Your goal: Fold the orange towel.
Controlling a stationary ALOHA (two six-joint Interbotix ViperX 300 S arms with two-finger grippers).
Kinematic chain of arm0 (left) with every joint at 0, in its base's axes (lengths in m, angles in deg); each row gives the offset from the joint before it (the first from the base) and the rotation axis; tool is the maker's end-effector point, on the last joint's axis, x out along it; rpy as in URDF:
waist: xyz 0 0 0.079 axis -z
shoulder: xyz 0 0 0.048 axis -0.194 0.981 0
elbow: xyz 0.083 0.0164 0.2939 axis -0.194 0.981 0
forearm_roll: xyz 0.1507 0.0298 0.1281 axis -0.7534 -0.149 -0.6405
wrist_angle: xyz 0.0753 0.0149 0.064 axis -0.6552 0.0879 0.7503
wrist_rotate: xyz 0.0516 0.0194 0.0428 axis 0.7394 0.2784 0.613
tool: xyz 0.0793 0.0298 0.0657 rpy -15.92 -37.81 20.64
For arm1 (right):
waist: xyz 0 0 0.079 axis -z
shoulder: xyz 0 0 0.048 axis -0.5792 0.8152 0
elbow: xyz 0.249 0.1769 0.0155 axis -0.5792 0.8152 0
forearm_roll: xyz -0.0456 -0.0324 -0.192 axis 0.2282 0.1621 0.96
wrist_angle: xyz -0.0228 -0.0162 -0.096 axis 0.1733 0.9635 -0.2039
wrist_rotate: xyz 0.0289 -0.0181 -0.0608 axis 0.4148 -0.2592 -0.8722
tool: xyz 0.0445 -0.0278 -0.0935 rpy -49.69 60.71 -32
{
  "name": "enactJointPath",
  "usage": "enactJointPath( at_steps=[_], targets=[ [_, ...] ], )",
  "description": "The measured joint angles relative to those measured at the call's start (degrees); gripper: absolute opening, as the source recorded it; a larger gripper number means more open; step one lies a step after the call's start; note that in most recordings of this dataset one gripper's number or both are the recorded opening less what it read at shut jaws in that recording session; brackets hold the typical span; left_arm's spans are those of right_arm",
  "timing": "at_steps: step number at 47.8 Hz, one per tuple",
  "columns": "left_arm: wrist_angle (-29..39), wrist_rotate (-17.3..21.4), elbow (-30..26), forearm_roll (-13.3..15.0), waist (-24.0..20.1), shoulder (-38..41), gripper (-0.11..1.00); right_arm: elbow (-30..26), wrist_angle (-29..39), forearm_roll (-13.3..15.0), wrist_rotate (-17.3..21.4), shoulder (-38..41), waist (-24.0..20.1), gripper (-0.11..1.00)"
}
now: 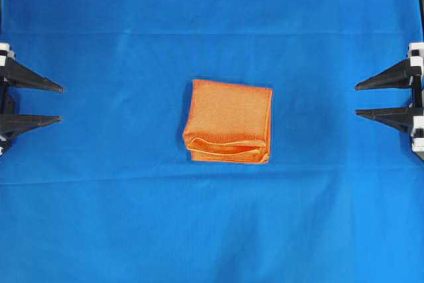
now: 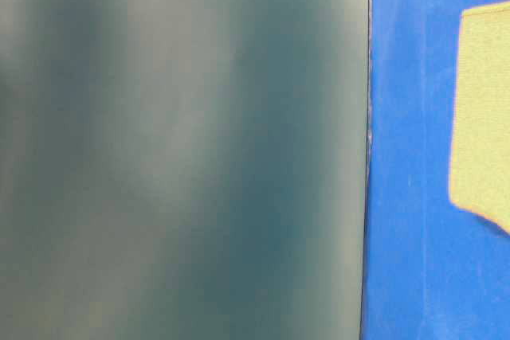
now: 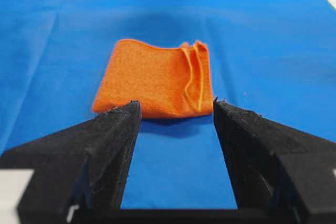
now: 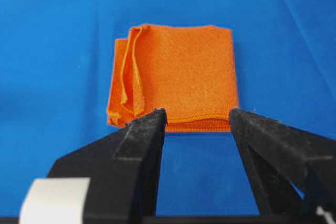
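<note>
The left hand (image 1: 58,103) sat at the left edge of the overhead view, fingers spread wide, gripping nothing. Across from it the right hand (image 1: 358,99) waited at the right edge, also spread wide and empty! Both were well apart from the orange towel (image 1: 229,121), which lay between them in the middle of the blue cloth (image 1: 212,230) covering the counter. The towel was folded into a compact, roughly square bundle, layered hem edges showing along its near side. From each wrist camera it sat framed beyond the parted fingertips (image 3: 131,109), flat on the cloth. The table-level view was mostly blocked by a blurred grey surface.
</note>
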Motion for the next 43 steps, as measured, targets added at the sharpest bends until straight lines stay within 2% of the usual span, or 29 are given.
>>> enactJointPath(
  at_steps=[43],
  targets=[
    [0.4,-0.1,0.0,0.0,0.0,0.0,0.52,0.0,0.0,0.1,0.1,0.0,0.0,0.57]
  ],
)
